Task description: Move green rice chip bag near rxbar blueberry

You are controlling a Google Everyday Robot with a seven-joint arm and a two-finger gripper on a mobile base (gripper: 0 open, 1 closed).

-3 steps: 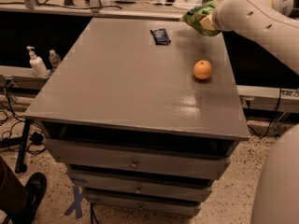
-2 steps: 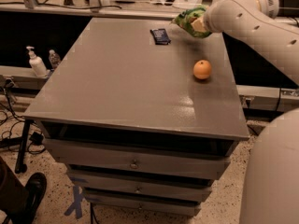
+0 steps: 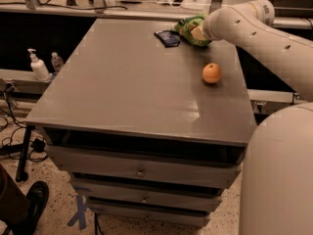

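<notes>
Camera view looks down across a grey table (image 3: 132,82) with three drawers (image 3: 141,172) stacked below its front edge. At the far right part of the top, the gripper (image 3: 197,33) sits low over the surface at the end of the white arm (image 3: 254,31), which reaches in from the right. The green rice chip bag (image 3: 188,27) is bunched around the gripper's tip; its fingers seem to be letting go of the bag, though the wrinkled foil and the wrist hide most of them. The bag lies at or just above the tabletop, I cannot tell which, close to the far edge. Just beside it on its left is the rxbar blueberry (image 3: 167,37), a flat dark wrapper lying on the table, its right end almost meeting the bag. The orange (image 3: 212,73) rests nearer the camera, apart from both and close to the right edge. The robot's pale body (image 3: 279,175) fills the lower right corner. To the left of the table, a pump bottle (image 3: 38,66) and a small clear bottle (image 3: 57,61) stand on a low ledge, and a dark shoe (image 3: 34,199) shows on the speckled floor at the lower left.
</notes>
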